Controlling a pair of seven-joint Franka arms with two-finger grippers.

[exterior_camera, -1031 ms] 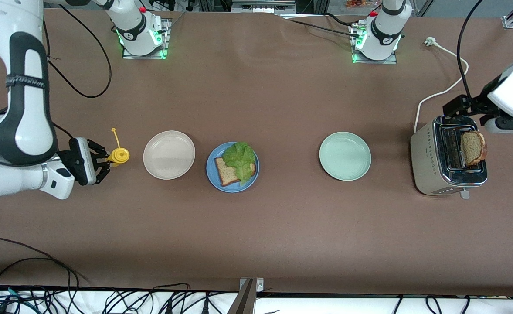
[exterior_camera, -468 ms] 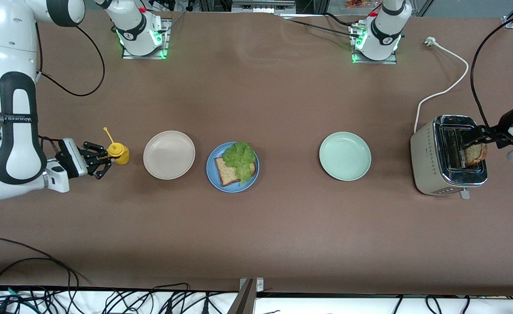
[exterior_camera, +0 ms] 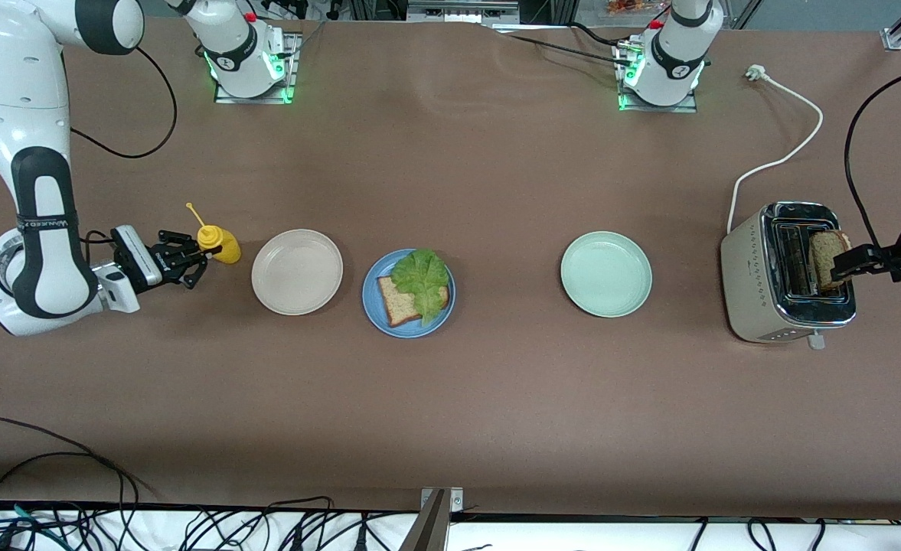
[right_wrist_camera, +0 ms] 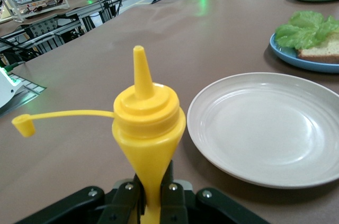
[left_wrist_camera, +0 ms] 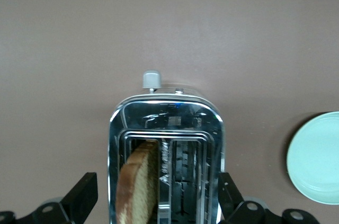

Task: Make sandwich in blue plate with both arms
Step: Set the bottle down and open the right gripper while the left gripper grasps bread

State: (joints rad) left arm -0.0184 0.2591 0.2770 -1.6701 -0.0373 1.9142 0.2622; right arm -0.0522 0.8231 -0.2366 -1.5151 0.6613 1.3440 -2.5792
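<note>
We see the right gripper (exterior_camera: 194, 264) at the right arm's end of the table, low over the brown table (exterior_camera: 496, 398). Its fingers are pressed on a yellow sauce bottle (exterior_camera: 217, 245) and hold it at its narrow part. In the right wrist view the bottle (right_wrist_camera: 147, 144) stands just above the fingers (right_wrist_camera: 127, 197), its nozzle points away from the wrist, and its open cap (right_wrist_camera: 24, 125) hangs at the end of a thin strap to one side.

Just beside this gripper, toward the middle of the table, lies the beige plate (exterior_camera: 297, 291); we see nothing on it. After it comes the blue plate (exterior_camera: 377, 314), well apart from the gripper. On the blue plate lie one bread slice (exterior_camera: 398, 304) and a lettuce leaf (exterior_camera: 421, 279), and the leaf covers a part of the slice. The pale green plate (exterior_camera: 605, 274) is farther toward the left arm's end.

The left gripper (exterior_camera: 840, 268) is at the left arm's end, right over the toaster (exterior_camera: 756, 283). Its fingers (left_wrist_camera: 82, 197) are spread wide and hold nothing. In the left wrist view they stand one on each side of the toaster's top. Between them a second bread slice (left_wrist_camera: 139, 181) stands upright in one slot, and we cannot see that the fingers touch it. The other slot is beside it. The toaster's lever (left_wrist_camera: 151, 79) is at its end away from the wrist. Its white cord (exterior_camera: 783, 157) runs over the table toward the left arm's base (exterior_camera: 661, 76).
</note>
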